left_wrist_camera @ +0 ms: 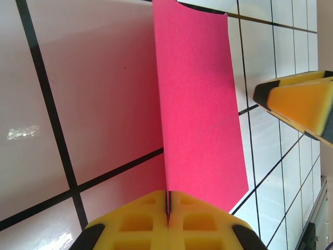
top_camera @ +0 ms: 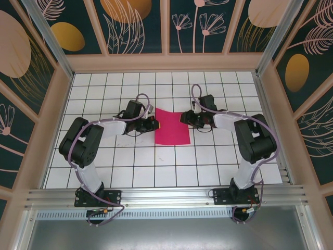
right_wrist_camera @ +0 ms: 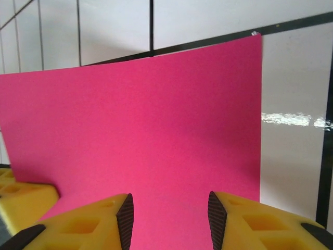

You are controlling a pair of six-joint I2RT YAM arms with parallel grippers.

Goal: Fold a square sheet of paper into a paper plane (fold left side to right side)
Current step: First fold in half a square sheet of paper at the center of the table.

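- Top external view: the square sheet of paper (top_camera: 173, 129) is lying near the centre of the frame on the white grid table (top_camera: 130, 156), between the two arms.
- The left gripper (top_camera: 151, 124) is reaching in from the left and meeting the sheet's left edge. The right gripper (top_camera: 185, 119) is coming in from the right and sitting at the sheet's upper right edge.
- From this height I cannot tell how the jaws are standing on either side.
- Left wrist view: the left gripper (left_wrist_camera: 167, 208) is showing at the bottom centre, its yellow fingers (left_wrist_camera: 135, 224) pressed together with the sheet's edge pinched in the seam.
- The pink sheet (left_wrist_camera: 200, 104) is running from that seam up to the top of the frame and off to the right. Its left side is casting a pink tint on the tiles.
- One yellow finger (left_wrist_camera: 304, 104) of the right gripper is poking in at the right edge, apart from the paper.
- Right wrist view: the right gripper (right_wrist_camera: 169, 219) is showing at the bottom with its two fingers (right_wrist_camera: 93, 226) standing apart, and pink paper is showing in the gap between them.
- The sheet (right_wrist_camera: 145, 130) is spreading across the middle of the frame, and its top right corner is reaching a black grid line.
- A yellow piece of the left gripper (right_wrist_camera: 23, 195) is sitting at the lower left, against the sheet's far edge.
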